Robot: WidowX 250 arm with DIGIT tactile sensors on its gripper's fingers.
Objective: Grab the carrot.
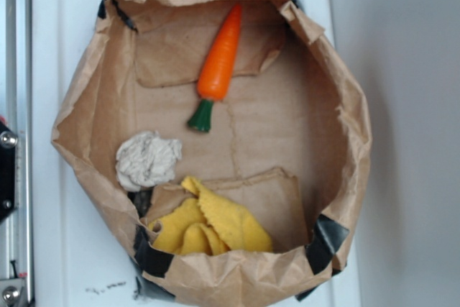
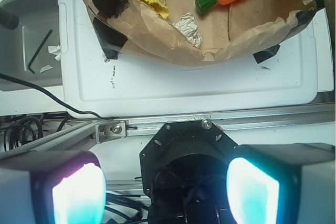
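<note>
Your crumpled brown paper bag [image 1: 345, 106] sits on a white tray [image 2: 199, 85]. Inside, near the far wall, the smooth orange carrot [image 1: 221, 55] lies lengthwise, green stem toward the grey paper wad [image 1: 148, 159] and yellow cloth [image 1: 215, 224]. Your gripper [image 2: 165, 190] hangs back off the tray, wide open, empty.
</note>
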